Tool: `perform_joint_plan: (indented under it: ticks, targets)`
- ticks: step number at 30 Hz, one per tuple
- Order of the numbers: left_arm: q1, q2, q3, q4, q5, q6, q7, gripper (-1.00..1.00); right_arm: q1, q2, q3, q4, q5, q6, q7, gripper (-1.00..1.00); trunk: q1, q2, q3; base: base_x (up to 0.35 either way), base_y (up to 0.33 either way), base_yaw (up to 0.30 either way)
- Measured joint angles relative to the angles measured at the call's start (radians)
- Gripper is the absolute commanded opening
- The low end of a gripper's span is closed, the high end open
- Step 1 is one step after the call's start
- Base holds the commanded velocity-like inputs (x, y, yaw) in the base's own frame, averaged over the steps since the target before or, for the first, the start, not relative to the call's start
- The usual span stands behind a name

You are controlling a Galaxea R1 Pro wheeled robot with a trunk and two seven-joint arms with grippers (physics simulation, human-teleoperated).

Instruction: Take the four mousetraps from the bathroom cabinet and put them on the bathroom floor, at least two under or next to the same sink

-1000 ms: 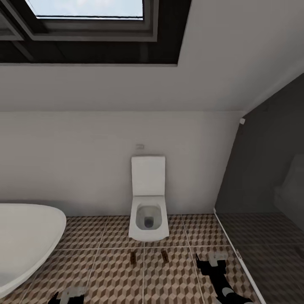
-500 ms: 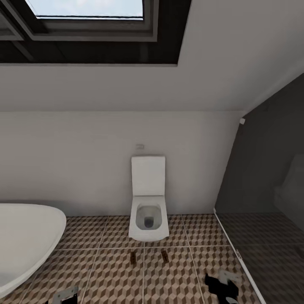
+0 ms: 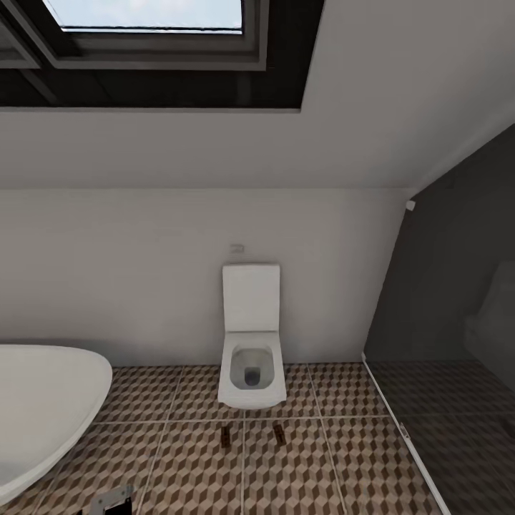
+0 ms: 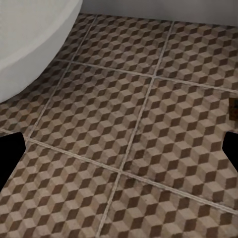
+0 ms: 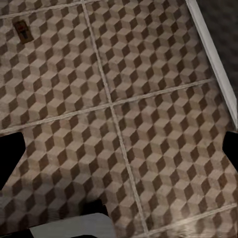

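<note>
- Head view: a white toilet (image 3: 251,343) stands against the pale wall, and it serves as the landmark for the rest.
- Two mousetraps lie flat on the bathroom floor (image 3: 193,472) just in front of the toilet: one mousetrap (image 3: 226,437) towards the bathtub side, the other mousetrap (image 3: 279,433) towards the glass partition side (small and well apart from each other, details too small to read).
- White bathtub (image 3: 43,408) curves in to the robot's left of the toilet; a dark glass partition (image 3: 450,322) stands to its right.
- Left claw (image 3: 111,499) peeks in near the tub, far in front of the toilet; its opening I cannot tell.
- Left wrist view: dark fingertips (image 4: 10,158) sit spread at the two sides over bare patterned tile, nothing between them.
- Right wrist view: fingertips (image 5: 10,156) likewise wide apart, holding nothing, with one trap (image 5: 22,30) lying on the tile beyond.
</note>
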Motion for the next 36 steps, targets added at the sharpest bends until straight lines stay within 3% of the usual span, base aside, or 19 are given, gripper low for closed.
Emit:
perform_joint_plan:
  ticks: [5, 14, 23, 29, 36]
  targets:
    - [0.000, -0.007, 0.000, 0.002, -0.001, 0.004, -0.001, 1.00, 0.045, -0.001, 0.003, 0.000, 0.020, -0.016, 0.036, 1.00, 0.000, 0.000, 0.000, 0.000, 0.000, 0.000]
    - [0.010, -0.013, 0.000, 0.005, -0.001, 0.021, -0.007, 1.00, 0.056, 0.015, 0.002, -0.008, 0.064, -0.018, 0.039, 1.00, 0.000, 0.000, 0.000, 0.000, 0.000, 0.000]
    - [0.025, -0.040, 0.000, 0.006, -0.003, 0.049, -0.007, 1.00, 0.059, 0.039, 0.001, -0.140, 0.072, -0.008, 0.012, 1.00, 0.000, 0.000, 0.000, 0.000, 0.000, 0.000]
    - [0.047, -0.043, 0.000, 0.006, -0.005, 0.068, -0.008, 1.00, 0.059, 0.041, 0.000, -0.201, 0.070, 0.076, -0.063, 1.00, 0.000, 0.000, 0.000, 0.000, 0.000, 0.000]
    - [0.054, -0.040, -0.005, 0.006, -0.010, 0.069, -0.008, 1.00, 0.059, 0.040, 0.000, -0.215, 0.068, 0.154, -0.095, 1.00, 0.000, 0.000, 0.000, 0.000, 0.000, 0.000]
